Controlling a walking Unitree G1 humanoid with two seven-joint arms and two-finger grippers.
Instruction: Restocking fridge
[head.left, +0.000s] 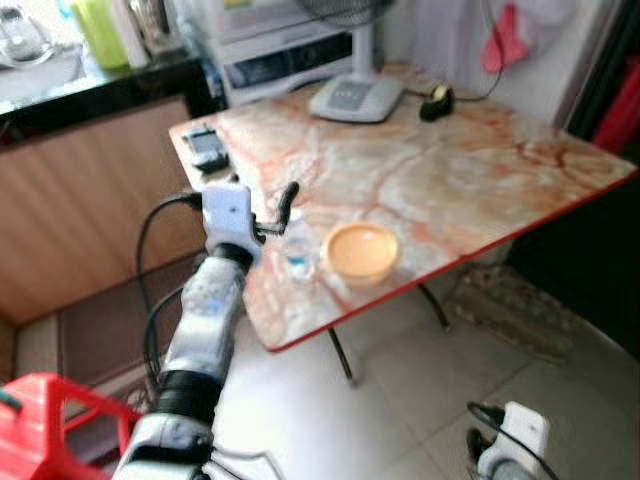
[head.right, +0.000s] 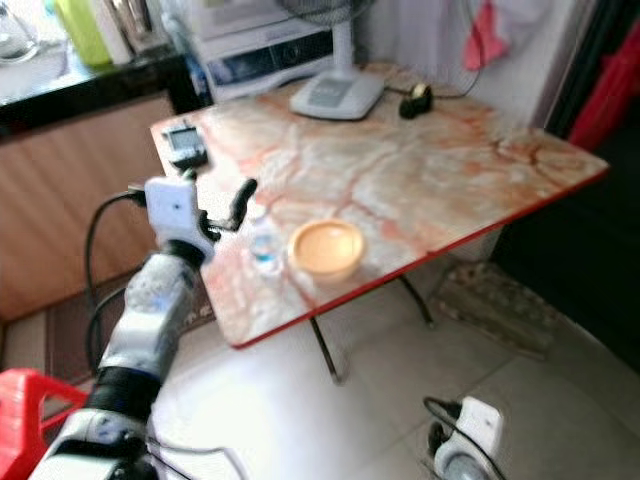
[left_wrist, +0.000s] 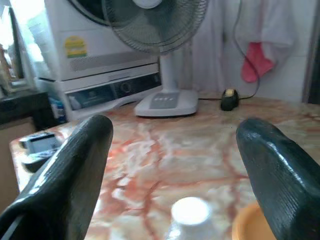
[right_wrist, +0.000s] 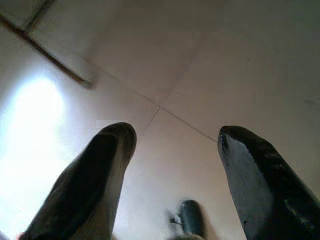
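A small clear water bottle with a white cap stands near the front edge of the marble-patterned table. Right beside it sits an orange bowl. My left gripper is raised just above and behind the bottle, open, its two black fingers set wide either side of the cap without touching it. My right gripper hangs low by my side, open, pointing at the tiled floor.
At the table's far side stand a white fan base and a small black object; a black phone lies at the table's left end. A wooden counter runs at the left, a red stool lies near my left side, and a mat lies under the table.
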